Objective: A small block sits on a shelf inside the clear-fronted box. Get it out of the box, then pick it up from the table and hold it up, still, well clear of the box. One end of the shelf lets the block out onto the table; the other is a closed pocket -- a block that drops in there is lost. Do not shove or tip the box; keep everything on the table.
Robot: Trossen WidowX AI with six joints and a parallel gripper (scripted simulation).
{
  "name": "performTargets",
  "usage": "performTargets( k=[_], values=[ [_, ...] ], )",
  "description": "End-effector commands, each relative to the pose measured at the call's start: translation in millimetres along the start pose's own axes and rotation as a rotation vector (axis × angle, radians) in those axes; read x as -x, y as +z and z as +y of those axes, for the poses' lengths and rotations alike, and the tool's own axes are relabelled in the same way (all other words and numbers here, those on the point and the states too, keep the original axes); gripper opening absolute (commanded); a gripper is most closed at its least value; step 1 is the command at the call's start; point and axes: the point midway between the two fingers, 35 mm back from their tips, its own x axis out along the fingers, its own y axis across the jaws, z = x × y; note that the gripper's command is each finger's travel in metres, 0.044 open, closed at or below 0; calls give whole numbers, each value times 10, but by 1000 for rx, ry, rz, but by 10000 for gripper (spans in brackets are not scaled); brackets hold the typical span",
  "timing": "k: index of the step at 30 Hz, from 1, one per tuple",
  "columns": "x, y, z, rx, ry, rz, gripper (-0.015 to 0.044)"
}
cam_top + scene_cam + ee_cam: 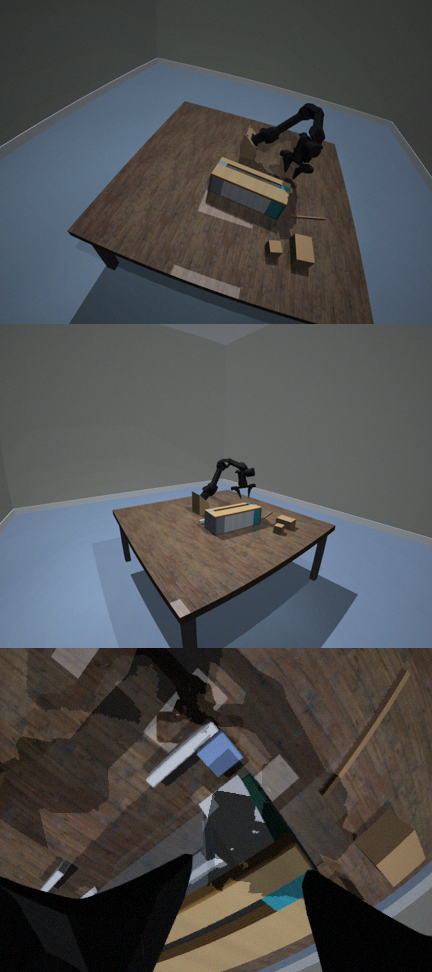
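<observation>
A small blue block (220, 754) lies on the table just outside the box, on its arm side near the teal end, close beside a white bar (175, 759). The top and exterior views do not show the block; the box hides that area. The clear-fronted box (249, 179) (240, 522) (240, 943) stands upright, with tan top strips, a long top slot and a teal end (275, 209) (257, 516) (286, 896). My gripper (290, 174) (245, 497) (248, 870) is open and empty, pointing down above the table on the box's arm side, near the teal end.
A thin stick (309, 217) (267, 515) (372, 730) lies beyond the teal end. A small tan cube (275, 246) (278, 528) and a larger tan block (304, 248) (286, 520) stand past it. An upright tan board (248, 148) (199, 503) stands by the arm's base.
</observation>
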Motion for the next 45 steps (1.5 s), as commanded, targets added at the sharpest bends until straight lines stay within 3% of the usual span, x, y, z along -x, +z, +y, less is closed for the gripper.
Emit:
performTargets(
  k=[1, 20, 28, 45],
  values=[
    [108, 158, -54, 783, -46, 108, 285],
    [86, 159, -51, 784, -45, 108, 285],
    [-754, 354, 175, 783, -50, 107, 285],
    [-942, 388, 192, 782, -50, 106, 285]
  ],
)
